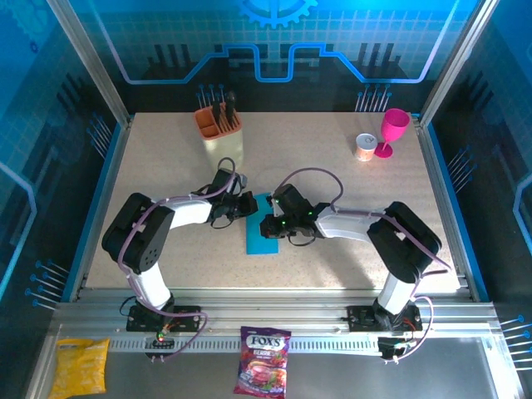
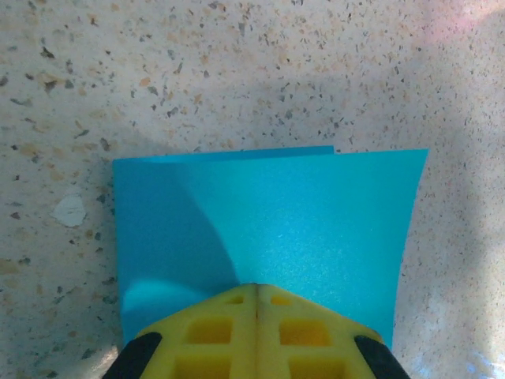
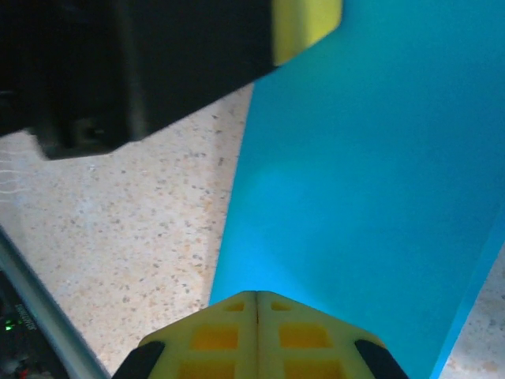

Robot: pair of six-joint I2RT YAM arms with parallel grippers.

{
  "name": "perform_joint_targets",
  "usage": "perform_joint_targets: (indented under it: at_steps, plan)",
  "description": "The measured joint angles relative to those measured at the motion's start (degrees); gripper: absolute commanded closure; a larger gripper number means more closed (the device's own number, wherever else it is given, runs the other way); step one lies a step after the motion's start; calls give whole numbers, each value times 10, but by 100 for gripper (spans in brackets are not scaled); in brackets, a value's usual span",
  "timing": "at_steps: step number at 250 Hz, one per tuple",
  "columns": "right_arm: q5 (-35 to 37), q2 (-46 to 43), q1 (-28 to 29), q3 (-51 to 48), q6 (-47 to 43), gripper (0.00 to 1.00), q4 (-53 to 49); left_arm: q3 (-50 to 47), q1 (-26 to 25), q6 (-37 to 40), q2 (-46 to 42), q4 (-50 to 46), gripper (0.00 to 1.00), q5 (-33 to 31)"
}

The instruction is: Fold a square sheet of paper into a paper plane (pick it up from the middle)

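Note:
The cyan-blue paper (image 1: 264, 237) lies on the speckled table, folded in half into a narrow rectangle. In the left wrist view the paper (image 2: 276, 229) shows two layers with slightly offset far edges. My left gripper (image 2: 255, 286) is shut, its yellow tips resting on the paper's near part. My right gripper (image 3: 257, 294) is also shut, tips down on the paper (image 3: 363, 181) near its long edge. From above, the left gripper (image 1: 247, 205) is at the paper's far left corner and the right gripper (image 1: 270, 224) is at its right side. Nothing in view has a dart shape.
A beige utensil holder (image 1: 226, 143) with an orange cup stands at the back left. A pink goblet (image 1: 392, 130) and a small can (image 1: 365, 147) stand at the back right. A candy bag (image 1: 263, 371) and a yellow packet (image 1: 81, 366) lie below the table's front rail.

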Motion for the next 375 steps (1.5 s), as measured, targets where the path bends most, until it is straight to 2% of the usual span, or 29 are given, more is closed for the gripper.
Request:
perform_joint_targets:
  at_steps: [179, 207, 227, 247, 257, 274, 313, 375]
  plan:
    - [0, 11, -31, -66, -2, 100, 46, -19, -71, -45, 1, 41, 100, -16]
    - [0, 9, -38, -66, -10, 100, 42, -14, -73, -45, 1, 33, 94, -18]
    - [0, 8, -40, -66, -17, 100, 40, 2, -65, -40, 1, 18, 88, -18]
    - [0, 8, -40, -66, -23, 100, 39, 23, -49, -29, 1, 5, 87, -18]
    - [0, 8, -40, -66, -26, 100, 39, 35, -37, -24, 1, -1, 90, -18]
    - [0, 8, -41, -66, -30, 100, 39, 54, -16, -7, 1, -14, 100, -17]
    - [-2, 9, -42, -66, -35, 100, 39, 91, 20, 37, 3, -40, 100, -7]
    - [-2, 9, -42, -66, -39, 100, 38, 101, 23, 94, 21, -64, 100, 18]
